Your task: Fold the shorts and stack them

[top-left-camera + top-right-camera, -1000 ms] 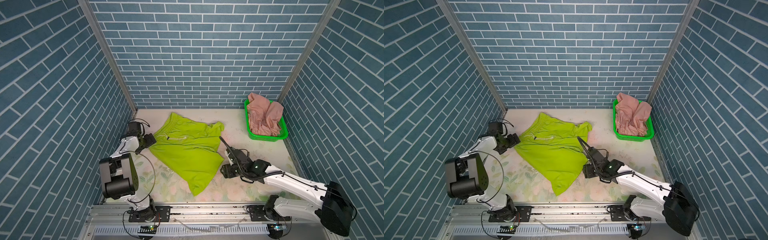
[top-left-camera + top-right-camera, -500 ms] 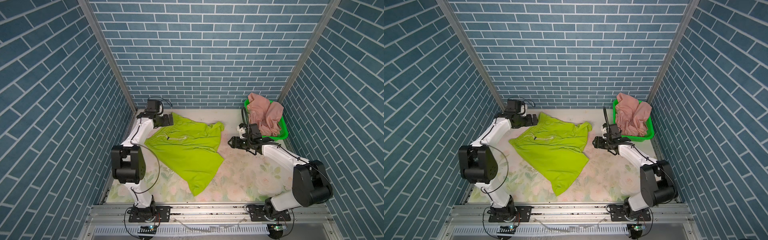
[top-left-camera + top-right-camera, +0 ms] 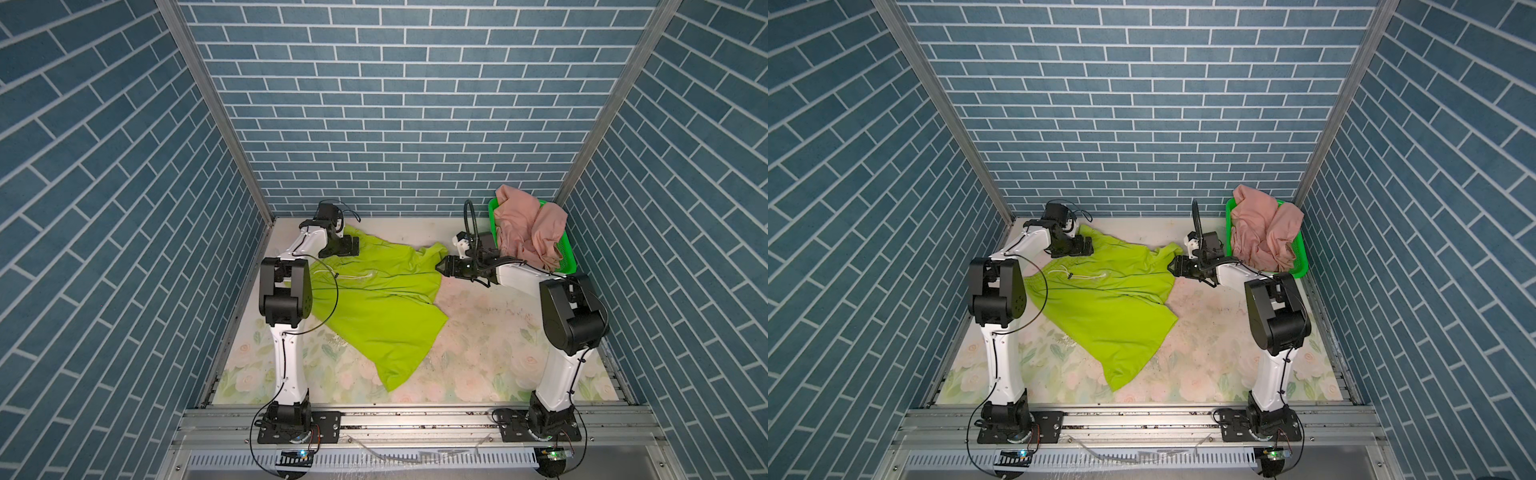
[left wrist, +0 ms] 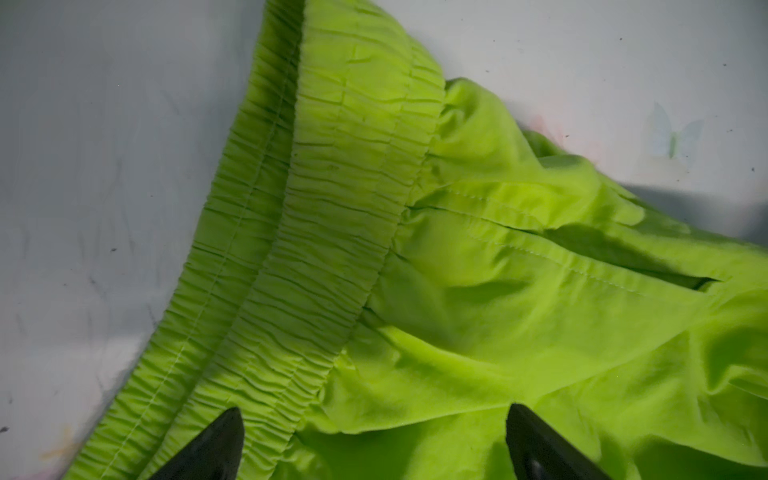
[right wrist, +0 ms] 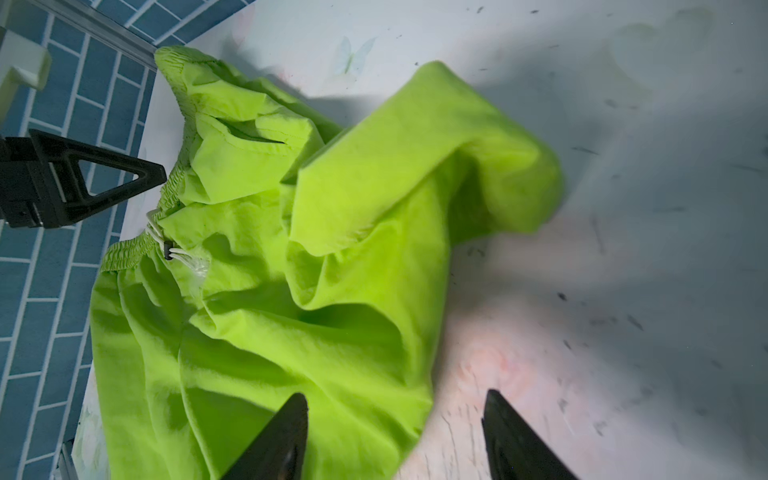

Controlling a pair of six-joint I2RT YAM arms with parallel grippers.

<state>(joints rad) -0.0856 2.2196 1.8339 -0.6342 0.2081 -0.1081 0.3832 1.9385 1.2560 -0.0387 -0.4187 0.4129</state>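
1. The lime-green soft fabric shorts [image 3: 374, 299] lie spread but rumpled on the floral-print table mat [image 3: 478, 345], with no fold in them yet. Their white drawstring [image 3: 357, 276] is on top, and one leg is flopped over on itself.
2. The left gripper [image 4: 374, 419] is at the gathered elastic waistband [image 4: 324, 232] corner of those shorts. Its jaws are spread wide with nothing pinched, and both black fingers [image 4: 220, 444] sit over green cloth. My guess is it's lining up to grab that corner.
3. The right gripper [image 5: 395, 411] is at the opposite side of the shorts, by the flopped-over leg hem. Its jaws are well apart and empty, one finger over the fabric edge and the other over bare mat, so it looks set to nip the hem.
4. Fair warning: the right wrist view is a bit smeared, so I can't tell if the right gripper is actually touching the cloth. The left one isn't.
5. Why two far corners? Floppy fabric won't lie flat by itself. Holding it at waistband and hem would let the arms pull it smooth before any fold.
6. The dusty-pink soft fabric shorts [image 3: 528, 232] are heaped in the bright green perforated plastic basket [image 3: 571, 262], which sits past the lime shorts' hem side, just behind the right gripper. They look parked there until the lime pair is done, so I'd say the task is only just getting started.
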